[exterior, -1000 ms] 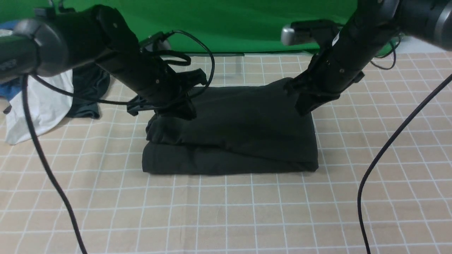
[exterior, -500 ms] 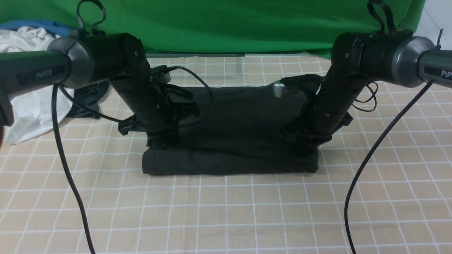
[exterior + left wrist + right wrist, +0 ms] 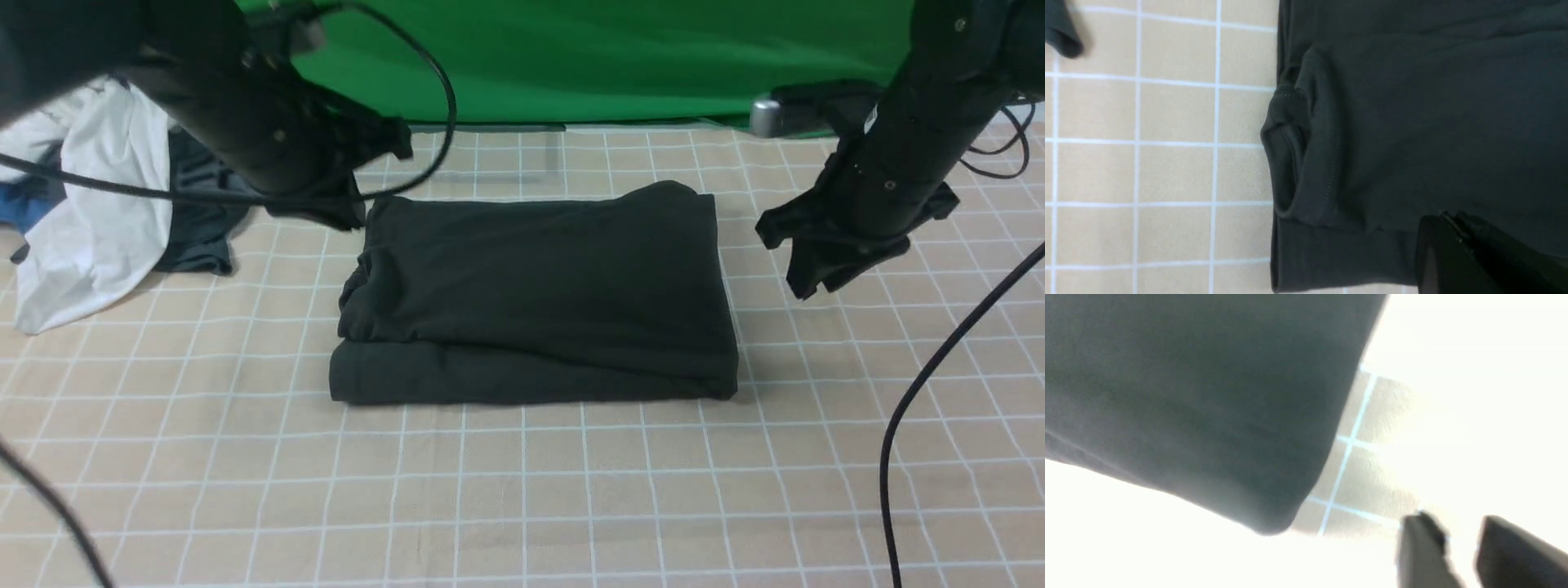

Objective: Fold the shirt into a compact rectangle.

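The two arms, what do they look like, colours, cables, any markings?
Both arms are matte black, built of chunky rounded segments. The left arm has thin black cables looping off it; the right arm carries a small silver-tipped black module and a long black cable trailing down. The right claw has blunt black fingers. No markings are readable now.

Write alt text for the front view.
A black shirt lies folded into a thick rectangle on a beige checked tablecloth. The left gripper and right gripper hover off its far corners, holding nothing. Loose clothes are heaped far left, before a green backdrop.
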Controlling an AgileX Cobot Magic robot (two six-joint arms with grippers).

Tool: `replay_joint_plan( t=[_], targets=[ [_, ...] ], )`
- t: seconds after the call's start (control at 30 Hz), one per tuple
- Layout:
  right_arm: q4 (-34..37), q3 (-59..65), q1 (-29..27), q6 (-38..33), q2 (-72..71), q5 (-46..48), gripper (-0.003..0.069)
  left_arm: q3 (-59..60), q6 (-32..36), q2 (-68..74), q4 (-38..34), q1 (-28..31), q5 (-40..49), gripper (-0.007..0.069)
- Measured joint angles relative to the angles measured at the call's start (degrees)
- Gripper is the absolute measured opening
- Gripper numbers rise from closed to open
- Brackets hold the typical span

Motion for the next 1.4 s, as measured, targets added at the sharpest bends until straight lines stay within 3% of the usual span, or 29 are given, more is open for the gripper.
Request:
replay_joint_plan(
  t=[0.07, 0.1, 0.2, 0.47, 0.53, 0.6, 0.67, 0.73, 0.77, 0.8, 1.03, 1.4],
  targets=[
    [1.09, 0.07, 0.24, -0.01, 0.71, 0.31, 0.0412, 2.74, 0.0, -2.89, -0.17, 0.0, -0.73, 0.0013],
    [2.19, 0.45, 0.95, -0.01, 1.82, -0.17, 0.0501, 7.77, -0.6, -7.3, -0.23, 0.0, -2.44, 0.0013],
    [3.63, 0.58, 2.44, -0.17, 3.86, -1.24, 0.0574, 15.03, -1.55, -13.16, -0.23, 0.0, -4.91, 0.0013],
    [4.7, 0.51, 4.94, -0.66, 10.59, -2.39, 0.059, 34.68, -2.66, -29.76, -5.18, 0.0, -6.58, 0.0013],
    [4.9, 0.5, 4.94, -1.15, 10.67, -2.62, 0.0567, 37.34, -2.66, -33.6, -6.11, 0.0, -6.74, 0.0013],
    [5.28, 0.5, 4.94, -1.94, 10.8, -2.74, 0.0491, 39.0, -2.66, -37.2, -6.44, 0.0, -7.15, 0.0013],
    [6.38, 0.5, 4.94, -2.21, 11.01, -2.74, 0.0355, 40.05, -2.66, -40.43, -6.73, 0.0, -7.74, 0.0013],
    [6.75, 0.4, 4.94, -3.69, 11.02, -2.69, 0.0151, 40.4, -2.72, -43.89, -7.11, 0.0, -8.22, 0.0013],
    [6.83, 0.4, 4.94, -3.82, 11.02, -2.69, 0.0151, 40.45, -2.79, -44.14, -7.25, 0.0, -8.28, 0.0013],
    [6.9, 0.32, 4.94, -5.07, 11.02, -2.35, 0.0106, 40.41, -2.84, -45.7, -7.66, 0.0, -8.42, 0.0013],
    [6.3, -0.51, 4.88, -7.94, 9.62, 4.05, 0.0107, 40.41, -2.95, -49.99, -9.33, 0.0, -5.35, 0.0013],
    [0.31, 4.44, 4.78, -5.85, -0.47, 6.11, 0.011, 40.56, -4.16, -51.21, -10.51, 0.0, 1.29, 0.0013]
  ],
)
